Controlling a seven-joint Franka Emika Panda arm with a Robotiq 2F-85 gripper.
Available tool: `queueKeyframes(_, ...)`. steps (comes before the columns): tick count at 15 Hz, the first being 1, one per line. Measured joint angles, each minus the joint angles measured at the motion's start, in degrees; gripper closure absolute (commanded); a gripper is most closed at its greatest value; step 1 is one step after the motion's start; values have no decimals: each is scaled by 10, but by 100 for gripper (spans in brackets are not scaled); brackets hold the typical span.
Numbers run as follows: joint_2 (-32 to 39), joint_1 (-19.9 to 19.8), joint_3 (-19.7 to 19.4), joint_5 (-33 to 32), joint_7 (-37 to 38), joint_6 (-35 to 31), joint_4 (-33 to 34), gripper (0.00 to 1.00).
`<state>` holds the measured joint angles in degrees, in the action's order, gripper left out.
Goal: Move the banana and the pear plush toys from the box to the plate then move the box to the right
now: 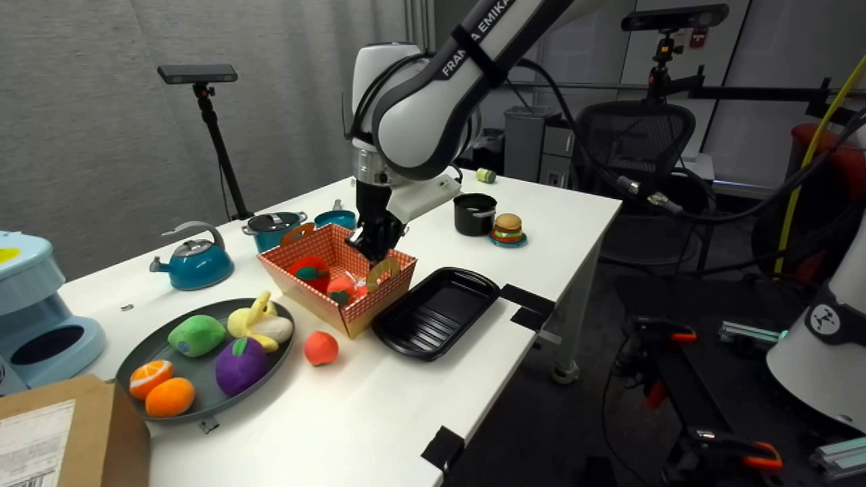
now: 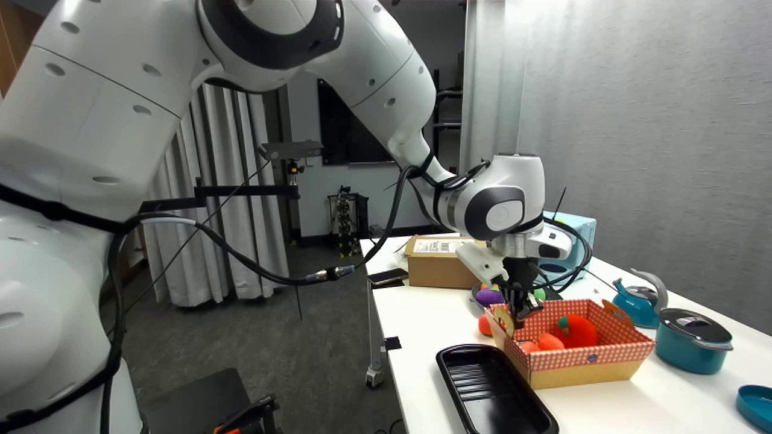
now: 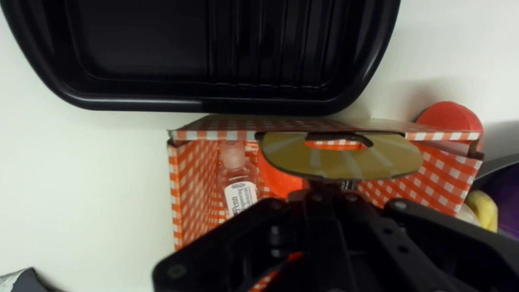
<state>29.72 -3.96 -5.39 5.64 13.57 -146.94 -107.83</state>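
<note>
The box (image 1: 308,306), lined in red-and-white check, stands on the table with its cut-out handle flap (image 3: 344,164) bent over the inside. My gripper (image 3: 320,188) reaches down into it just behind that flap, its fingers together; the flap hides the fingertips. Whether they touch the flap I cannot tell. In both exterior views the gripper (image 1: 379,251) is over the box's near-tray end. On the grey plate (image 1: 203,376) lie the green pear (image 1: 197,335) and the yellow banana (image 1: 260,326), well away from the gripper.
A black tray (image 1: 440,312) sits close along the box's flap side. Beside plate and box lies a red plush fruit (image 1: 321,348). Inside the box are red fruits (image 2: 577,330) and a clear bottle (image 3: 238,178). A teal kettle (image 1: 201,262) and pot (image 1: 274,228) stand behind.
</note>
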Motion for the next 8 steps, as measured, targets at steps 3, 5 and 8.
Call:
queueKeyframes(3,22,-3,6,16,0,17,23,100)
queueKeyframes(5,34,-5,6,17,0,28,33,100)
queueKeyframes(8,44,-5,0,17,3,31,38,100)
